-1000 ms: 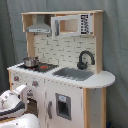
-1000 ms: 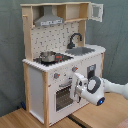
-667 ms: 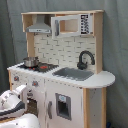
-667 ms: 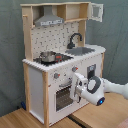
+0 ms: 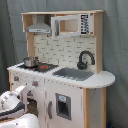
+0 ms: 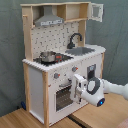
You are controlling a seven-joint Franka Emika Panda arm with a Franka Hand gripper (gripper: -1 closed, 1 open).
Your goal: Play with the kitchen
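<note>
White and light-wood, the kitchen (image 6: 60,60) stands on wooden tabletops against a grey curtain in both exterior views. A pot (image 6: 48,56) (metal) sits on its stovetop. The gripper (image 6: 79,90) is at the oven door (image 6: 64,96); finger spread cannot be told.

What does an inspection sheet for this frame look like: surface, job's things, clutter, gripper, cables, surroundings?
Surface: wooden tabletops under the unit.
Job's things: kitchen upright; pot on the stovetop, black faucet behind the sink, upper cabinet door swung open.
Clutter: nothing seen.
Gripper: gripper at the oven door; finger state unclear.
Cables: nothing seen.
Surroundings: grey curtain behind.
</note>
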